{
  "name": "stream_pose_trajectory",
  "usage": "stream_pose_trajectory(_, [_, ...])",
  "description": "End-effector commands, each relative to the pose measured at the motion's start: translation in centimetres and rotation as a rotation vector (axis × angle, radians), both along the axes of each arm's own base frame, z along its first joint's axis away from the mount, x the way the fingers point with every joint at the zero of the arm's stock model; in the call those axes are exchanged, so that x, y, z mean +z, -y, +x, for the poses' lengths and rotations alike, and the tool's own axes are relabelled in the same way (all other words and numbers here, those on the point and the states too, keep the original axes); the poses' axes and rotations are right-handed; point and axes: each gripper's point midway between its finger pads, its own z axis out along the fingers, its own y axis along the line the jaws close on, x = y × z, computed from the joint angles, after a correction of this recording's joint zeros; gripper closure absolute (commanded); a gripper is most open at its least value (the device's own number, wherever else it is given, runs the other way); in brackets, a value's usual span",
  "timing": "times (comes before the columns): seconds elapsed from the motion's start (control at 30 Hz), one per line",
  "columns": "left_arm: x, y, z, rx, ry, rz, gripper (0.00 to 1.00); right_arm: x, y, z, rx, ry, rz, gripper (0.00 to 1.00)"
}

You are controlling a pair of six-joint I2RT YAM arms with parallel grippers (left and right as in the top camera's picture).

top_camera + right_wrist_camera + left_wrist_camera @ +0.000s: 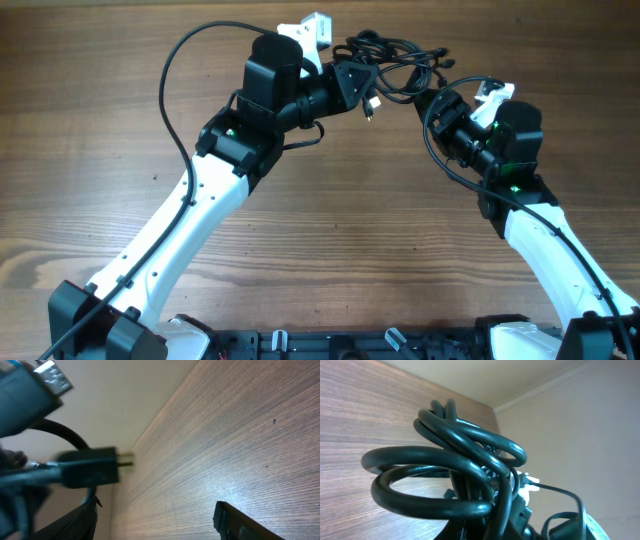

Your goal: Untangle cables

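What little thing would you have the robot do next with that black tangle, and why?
Probably the right pincer should ease toward the metal-tipped plug close in its wrist view and close on it. The left pincer is shut on the cables, holding the knot, while the right one stands open and empty, so it looks free to draw a strand out.

This looks like a robotics lab. A left arm (190,225) and a right arm (560,250) rise from the 6 o'clock edge of a wood-grain desk (340,210). A bare pale wall (570,415) stands behind.
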Motion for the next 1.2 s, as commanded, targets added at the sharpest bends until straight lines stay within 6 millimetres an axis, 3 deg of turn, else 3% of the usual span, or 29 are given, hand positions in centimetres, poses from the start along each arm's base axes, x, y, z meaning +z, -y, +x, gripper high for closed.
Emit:
stream_pose_trajectory(0.0, [2.6, 0.1, -0.7, -0.023, 0.031, -0.058, 0.96, 0.5, 0.1, 0.3, -0.007, 0.025, -0.021, 0.24])
stream_pose_trajectory(0.27, [2.4, 0.1, -0.7, -0.024, 0.033, -0.048, 0.96, 0.6, 0.1, 0.3, -0.007, 0.025, -0.02, 0.24])
stream_pose_trajectory(0.43, [0.3, -2.0, 0.8, 0.112, 0.019, 0.063, 0.96, 0.7, 0.1, 0.3, -0.013, 0.018, 0.003, 0.25])
stream_pose_trajectory(0.6, [0.1, -1.9, 0.6, 0.103, 0.007, 0.063, 0.96, 0.7, 0.1, 0.3, -0.013, 0.018, 0.003, 0.24])
stream_pose_trajectory(0.93, [1.3, 0.0, -1.1, -0.008, -0.047, -0.046, 0.96, 0.6, 0.5, 0.6, -0.038, 0.02, -0.006, 0.25])
stream_pose_trajectory(1.17, [1.5, 1.3, -2.2, -0.051, -0.075, -0.076, 0.96, 1.9, 0.5, 1.0, -0.051, 0.063, 0.025, 0.25])
